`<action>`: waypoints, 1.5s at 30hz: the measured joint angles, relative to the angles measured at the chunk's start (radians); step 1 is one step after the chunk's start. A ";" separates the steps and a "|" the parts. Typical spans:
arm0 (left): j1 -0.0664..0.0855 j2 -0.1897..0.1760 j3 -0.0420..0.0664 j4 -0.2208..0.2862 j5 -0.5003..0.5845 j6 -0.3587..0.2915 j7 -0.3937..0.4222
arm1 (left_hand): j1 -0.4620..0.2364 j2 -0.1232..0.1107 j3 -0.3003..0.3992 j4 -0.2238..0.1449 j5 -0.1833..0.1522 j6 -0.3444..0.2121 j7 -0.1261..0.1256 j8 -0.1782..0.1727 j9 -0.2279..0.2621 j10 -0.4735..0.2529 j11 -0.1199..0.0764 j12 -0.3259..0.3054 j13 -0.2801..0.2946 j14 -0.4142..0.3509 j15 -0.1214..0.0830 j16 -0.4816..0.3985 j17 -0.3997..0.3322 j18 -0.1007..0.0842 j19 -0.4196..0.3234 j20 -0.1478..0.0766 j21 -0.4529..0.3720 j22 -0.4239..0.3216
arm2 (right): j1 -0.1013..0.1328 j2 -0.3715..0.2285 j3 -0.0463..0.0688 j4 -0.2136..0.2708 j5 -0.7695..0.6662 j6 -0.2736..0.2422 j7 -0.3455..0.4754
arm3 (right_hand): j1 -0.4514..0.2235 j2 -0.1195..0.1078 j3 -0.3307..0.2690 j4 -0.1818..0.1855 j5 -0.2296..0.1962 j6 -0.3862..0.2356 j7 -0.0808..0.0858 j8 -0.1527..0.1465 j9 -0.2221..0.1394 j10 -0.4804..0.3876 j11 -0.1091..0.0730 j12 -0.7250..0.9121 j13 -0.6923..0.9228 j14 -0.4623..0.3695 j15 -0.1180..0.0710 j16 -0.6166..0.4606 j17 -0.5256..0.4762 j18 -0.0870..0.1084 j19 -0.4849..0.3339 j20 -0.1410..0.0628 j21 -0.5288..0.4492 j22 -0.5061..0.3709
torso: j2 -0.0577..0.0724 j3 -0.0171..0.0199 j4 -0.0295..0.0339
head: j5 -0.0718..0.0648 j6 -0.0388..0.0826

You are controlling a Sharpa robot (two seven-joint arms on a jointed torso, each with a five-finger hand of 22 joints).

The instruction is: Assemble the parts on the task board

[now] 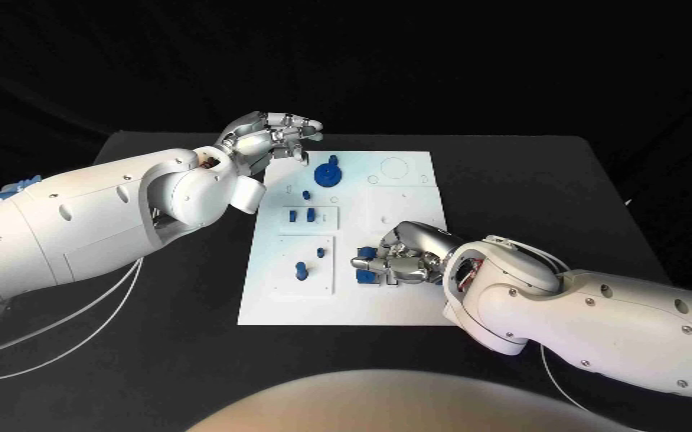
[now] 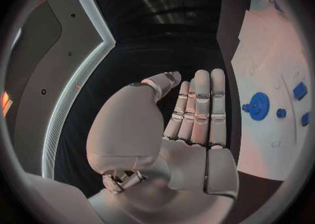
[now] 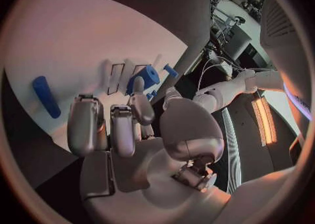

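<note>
Black cloth is covering the table, and the white task board is lying at its middle, running away from the robot. On the board, a blue gear-like part is sitting near the far left corner, small blue parts are standing in a framed recess further in, and another blue part is lying in the nearer recess. From the left edge the left arm is reaching in, its left hand hanging above the table just beyond the board's far left corner; in the left wrist view this hand is showing a bare palm with its fingers stretched out straight side by side and the thumb standing apart, holding nothing. From the lower right the right arm is crossing over the board's near right part, and the right hand is hanging high over the board with fingers curled above several small blue pieces. Whether it is gripping any of them cannot be made out. In the right wrist view, its fingers are hooking downward over the white board, with a blue peg lying apart to one side.
</note>
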State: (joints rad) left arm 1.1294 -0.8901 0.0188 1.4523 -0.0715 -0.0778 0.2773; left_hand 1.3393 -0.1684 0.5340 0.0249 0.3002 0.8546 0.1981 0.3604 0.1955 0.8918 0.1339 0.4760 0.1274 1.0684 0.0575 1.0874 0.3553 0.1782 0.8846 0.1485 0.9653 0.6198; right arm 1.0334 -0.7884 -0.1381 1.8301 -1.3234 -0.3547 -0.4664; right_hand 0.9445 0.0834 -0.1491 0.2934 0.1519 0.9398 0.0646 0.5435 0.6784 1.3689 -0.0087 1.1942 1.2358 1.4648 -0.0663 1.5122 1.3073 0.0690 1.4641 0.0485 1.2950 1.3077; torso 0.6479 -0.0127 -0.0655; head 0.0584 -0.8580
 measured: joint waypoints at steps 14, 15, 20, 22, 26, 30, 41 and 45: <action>0.000 -0.001 0.000 0.000 0.000 0.000 -0.001 | 0.000 0.000 0.000 0.000 0.000 0.000 0.000 0.000 0.000 0.000 0.000 0.000 0.000 0.000 0.000 0.000 0.000 0.000 0.000 0.000 0.000 0.000 | 0.000 -0.007 0.000 -0.017 -0.001 0.019 0.006 | 0.322 0.013 0.050 -0.030 -0.001 0.008 -0.008 -0.021 -0.005 0.015 -0.007 0.015 0.036 0.003 -0.004 0.005 0.001 0.000 0.000 -0.007 0.008 0.000 | 0.000 -0.0005 -0.0012 | 0.002 0.001; 0.000 -0.001 0.000 0.000 0.000 0.000 -0.001 | 0.000 0.000 0.000 0.000 0.000 0.000 0.000 0.000 0.000 0.000 0.000 0.000 0.000 0.000 0.000 0.000 0.000 0.000 0.000 0.000 0.000 0.000 | 0.000 -0.008 0.000 -0.020 -0.002 0.020 0.005 | 0.330 0.014 0.056 -0.030 -0.001 0.010 -0.010 -0.021 -0.005 0.018 -0.004 0.018 0.039 0.002 -0.006 0.005 0.001 0.000 0.000 -0.007 0.008 0.000 | 0.000 -0.0005 -0.0012 | 0.002 0.001; 0.000 -0.001 0.000 0.000 0.000 0.000 -0.001 | 0.000 0.000 0.000 0.000 0.000 0.000 0.000 0.000 0.000 0.000 0.000 0.000 0.000 0.000 0.000 0.000 0.000 0.000 0.000 0.000 0.000 0.000 | 0.000 -0.008 0.000 -0.030 -0.010 0.024 0.002 | 0.359 0.011 0.067 -0.033 -0.005 0.011 -0.011 -0.021 -0.005 0.018 -0.004 0.027 0.045 0.000 -0.007 0.004 0.001 0.000 0.004 -0.011 0.011 0.000 | 0.000 -0.0005 0.0003 | 0.001 0.001; 0.000 -0.001 0.000 0.000 0.000 0.000 -0.001 | 0.000 0.000 0.000 0.000 0.000 0.000 0.000 0.000 0.000 0.000 0.000 0.000 0.000 0.000 0.000 0.000 0.000 0.000 0.000 0.000 0.000 0.000 | 0.000 -0.009 0.000 -0.034 -0.014 0.025 0.000 | 0.363 0.012 0.072 -0.028 -0.005 0.011 -0.011 -0.021 -0.005 0.017 -0.004 0.030 0.047 0.000 -0.007 0.004 0.001 0.000 0.004 -0.011 0.012 0.000 | 0.001 -0.0002 0.0001 | 0.002 0.001; 0.000 -0.001 0.000 0.000 0.000 0.000 -0.001 | 0.000 0.000 0.000 0.000 0.000 0.000 0.000 0.000 0.000 0.000 0.000 0.000 0.000 0.000 0.000 0.000 0.000 0.000 0.000 0.000 0.000 0.000 | 0.000 -0.013 0.000 -0.035 -0.020 0.026 -0.004 | 0.365 0.013 0.073 -0.027 -0.005 0.011 -0.011 -0.021 -0.005 0.017 -0.004 0.031 0.050 0.000 -0.007 0.008 0.001 0.000 0.004 -0.011 0.012 0.000 | 0.001 0.0005 -0.0006 | 0.003 0.001; 0.000 -0.001 0.000 0.000 0.000 0.000 -0.001 | 0.000 0.000 0.000 0.000 0.000 0.000 0.000 0.000 0.001 0.000 0.000 0.000 0.000 0.000 0.000 0.000 0.000 0.000 0.000 0.000 0.000 0.000 | 0.000 -0.028 0.000 -0.029 -0.025 0.022 -0.004 | 0.365 0.013 0.076 -0.014 -0.005 0.014 -0.014 -0.025 -0.005 0.017 -0.004 0.031 0.050 0.000 -0.007 0.008 0.001 0.000 0.004 -0.011 0.012 0.000 | 0.001 0.0009 -0.0013 | 0.004 0.001; 0.000 -0.003 0.000 0.000 0.000 0.000 -0.001 | 0.000 0.000 0.000 0.000 0.000 0.000 0.000 0.000 0.001 0.000 0.000 0.000 0.000 0.000 0.000 0.000 0.000 0.000 0.000 0.000 0.000 0.000 | 0.023 -0.163 0.003 0.020 -0.020 -0.052 0.033 | 0.374 -0.029 0.078 -0.008 -0.005 -0.027 0.015 -0.078 -0.026 0.008 0.010 -0.015 0.016 0.003 -0.003 0.008 0.001 0.000 0.004 -0.011 -0.015 0.000 | 0.000 0.0010 -0.0028 | -0.002 0.002; 0.000 -0.004 0.000 0.000 0.000 0.000 -0.001 | 0.000 0.000 0.000 0.000 0.000 0.000 0.000 0.000 0.000 0.000 0.000 0.000 0.000 0.000 0.000 0.000 0.000 0.000 0.000 0.000 0.000 0.000 | 0.028 -0.214 0.003 0.026 -0.016 -0.070 0.048 | 0.379 -0.037 0.078 -0.008 -0.005 -0.027 0.015 -0.085 -0.031 0.004 0.013 -0.020 0.010 0.000 0.001 0.008 0.001 0.000 0.003 -0.011 -0.015 0.000 | -0.001 0.0012 -0.0039 | -0.008 0.003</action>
State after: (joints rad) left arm 1.1292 -0.8937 0.0184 1.4525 -0.0719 -0.0781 0.2762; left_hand 1.3394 -0.1684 0.5340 0.0249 0.3003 0.8546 0.1981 0.3604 0.1960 0.8919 0.1339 0.4760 0.1277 1.0684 0.0575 1.0874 0.3554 0.1782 0.8846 0.1484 0.9653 0.6202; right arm 1.0617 -1.0028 -0.1353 1.8563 -1.3391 -0.4252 -0.4181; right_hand 1.3238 0.0466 -0.0713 0.2858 0.1469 0.9127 0.0801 0.4583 0.6474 1.3733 0.0042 1.1741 1.2459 1.4648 -0.0658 1.5201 1.3078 0.0690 1.4675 0.0379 1.2797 1.3080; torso 0.6472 -0.0115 -0.0694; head 0.0501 -0.8553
